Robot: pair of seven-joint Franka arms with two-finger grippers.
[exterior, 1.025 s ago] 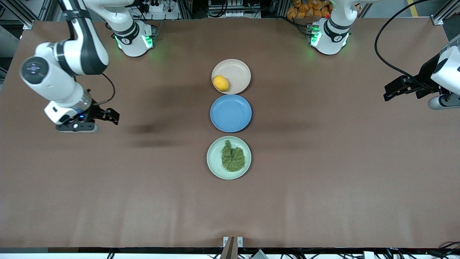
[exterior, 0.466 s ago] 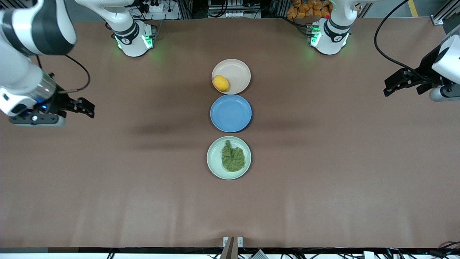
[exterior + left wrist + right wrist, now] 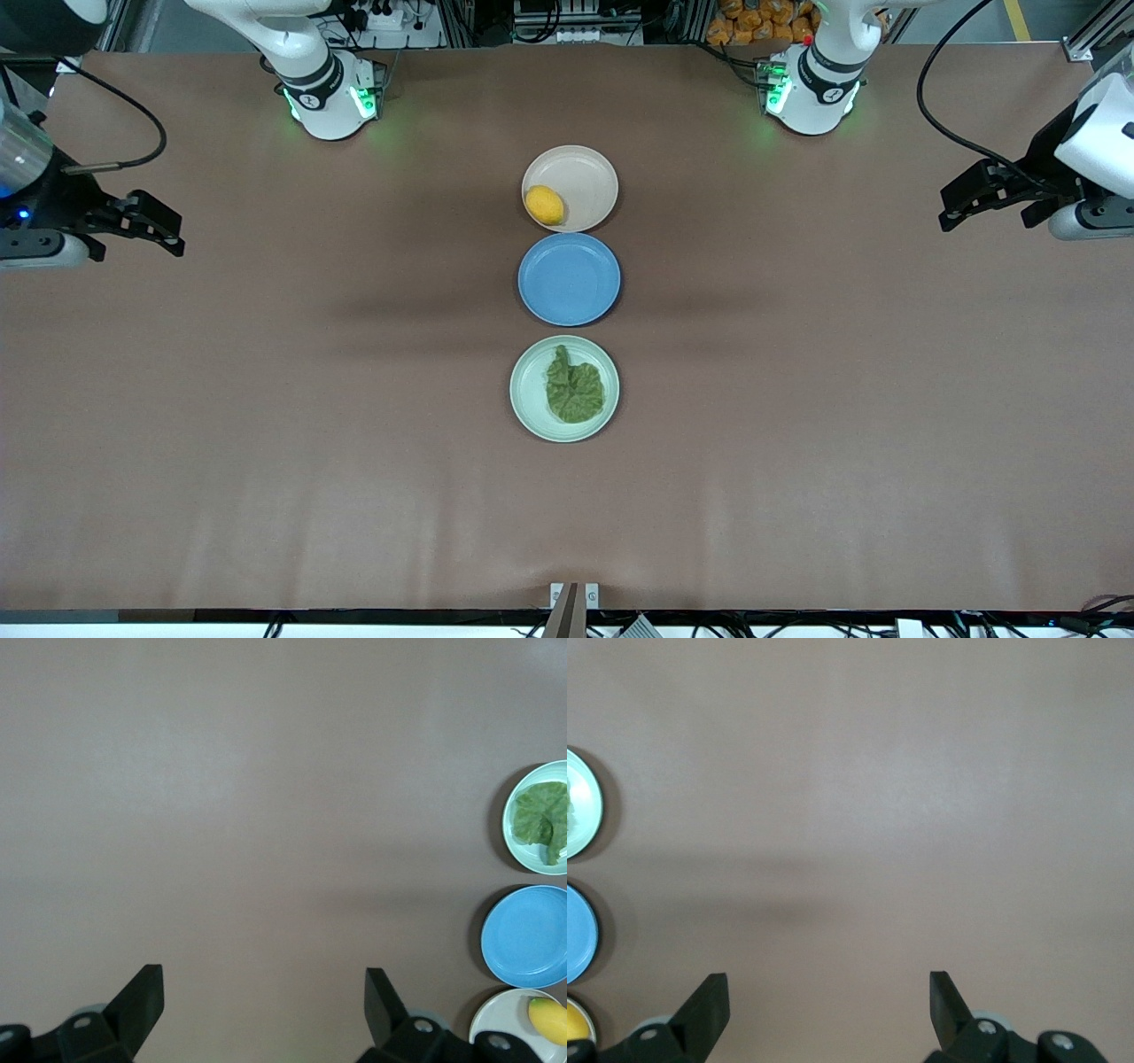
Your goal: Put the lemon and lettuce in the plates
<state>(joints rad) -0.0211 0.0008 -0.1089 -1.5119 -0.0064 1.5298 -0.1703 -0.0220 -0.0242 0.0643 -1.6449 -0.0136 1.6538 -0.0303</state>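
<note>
since a second ago your right end effector point(image 3: 151, 229) has risen almost straight up, still over the worktop point(image 3: 797, 443) at the right arm's end; its fingers point(image 3: 704, 1010) are spread wide and hold nothing. your left end effector point(image 3: 961, 199) has barely shifted, drawing slightly away from the blue plate at the left arm's end of the worktop, fingers point(image 3: 142, 1001) also spread wide and empty.

the plates, lemon and lettuce have not moved. take the blue plate as your landmark: the beige-pink plate point(image 3: 589, 173) sits just beside it, farther from the front camera, and the lemon point(image 3: 544, 205) rests inside that plate toward the rim on the right arm's side. the mint green plate point(image 3: 530, 403) sits just beside the blue plate, nearer the front camera, with the lettuce point(image 3: 574, 386) lying flat in it, stem pointing toward the blue plate. the blue plate carries nothing.

bare brown worktop lies between each end effector and the blue plate; nothing stands in the way. you see the three plates at the edge of both wrist views.
</note>
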